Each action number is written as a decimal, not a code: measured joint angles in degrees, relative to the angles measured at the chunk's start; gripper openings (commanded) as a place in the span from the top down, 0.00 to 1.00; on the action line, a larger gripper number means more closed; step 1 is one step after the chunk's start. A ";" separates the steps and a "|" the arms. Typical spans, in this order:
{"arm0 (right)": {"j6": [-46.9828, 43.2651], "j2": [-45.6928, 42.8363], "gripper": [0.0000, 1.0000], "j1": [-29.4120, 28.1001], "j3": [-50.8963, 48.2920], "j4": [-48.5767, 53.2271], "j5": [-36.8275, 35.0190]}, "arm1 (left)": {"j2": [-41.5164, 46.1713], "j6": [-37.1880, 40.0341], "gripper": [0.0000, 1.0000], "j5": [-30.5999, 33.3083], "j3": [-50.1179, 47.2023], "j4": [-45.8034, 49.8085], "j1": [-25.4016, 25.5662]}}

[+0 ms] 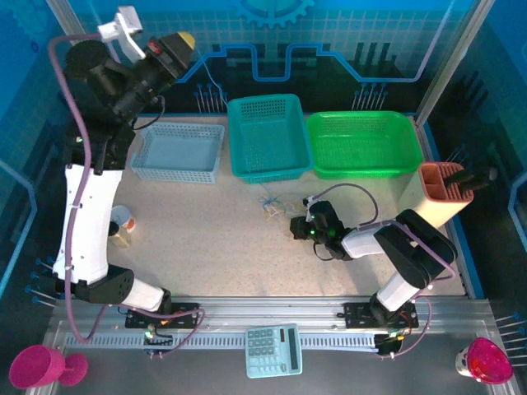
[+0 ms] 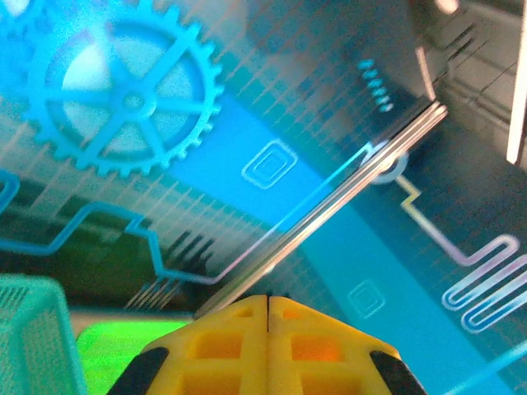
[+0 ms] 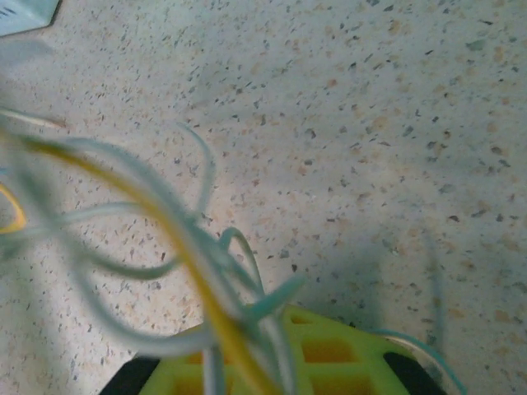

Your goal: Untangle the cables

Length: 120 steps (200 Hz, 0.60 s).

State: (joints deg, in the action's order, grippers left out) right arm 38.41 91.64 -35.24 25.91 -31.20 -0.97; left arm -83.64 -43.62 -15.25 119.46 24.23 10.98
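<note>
- Cables lie in a small loose knot on the speckled table, around its middle. They are just on the near side of the teal basket and do not touch it.
- The right gripper is low over the table, just to the right of the knot and a little nearer, with its tip pointing left toward the strands.
- In the right wrist view the cables are blurred. Grey-blue, white and one yellow strand rise in arcs from the yellow-green fingers and spread to the left and far over the table.
- The strands come together at the tip of the right gripper and cover the gap between its fingers. I cannot tell if the jaws are narrow or closed, or if they pinch the strands or the strands only lie across them.
- One thin strand curves alone on the right side of the fingers, close to the table surface.
- The left gripper is raised high at the far left, with one thin strand running from its tip toward the knot, on the far side of the pale blue basket.
- In the left wrist view the left gripper has its two yellow fingers pressed together. Only a thin seam is between them, and they hold a thin strand.
- The green basket stands just to the right of the teal one.
</note>
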 measured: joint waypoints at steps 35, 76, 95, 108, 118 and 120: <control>-3.61 -4.59 0.41 -0.70 3.54 9.09 -0.04 | 0.48 0.00 1.00 -3.96 -8.41 -1.84 0.07; -7.63 -11.02 0.22 -1.53 7.21 19.80 -0.24 | 2.36 0.04 1.00 -6.29 -13.35 -3.48 1.51; -9.05 -14.91 0.22 -1.73 8.46 24.65 -0.26 | 3.41 0.09 1.00 -6.97 -14.29 -3.89 2.89; -10.08 -17.55 0.22 -1.88 9.97 28.20 -0.20 | 3.82 0.17 1.00 -7.26 -14.64 -4.11 4.04; -10.91 -19.26 0.22 -1.88 11.50 30.60 -0.07 | 4.00 0.26 1.00 -7.54 -14.93 -4.20 5.05; -11.06 -19.65 0.22 -1.88 11.96 31.21 -0.04 | 4.00 0.26 1.00 -7.56 -14.99 -4.20 5.20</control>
State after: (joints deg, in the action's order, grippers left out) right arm 27.35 71.99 -37.12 37.87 0.01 -1.02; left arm -79.64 -43.35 -22.81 104.47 20.03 16.19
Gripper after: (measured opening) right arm 0.771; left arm 0.052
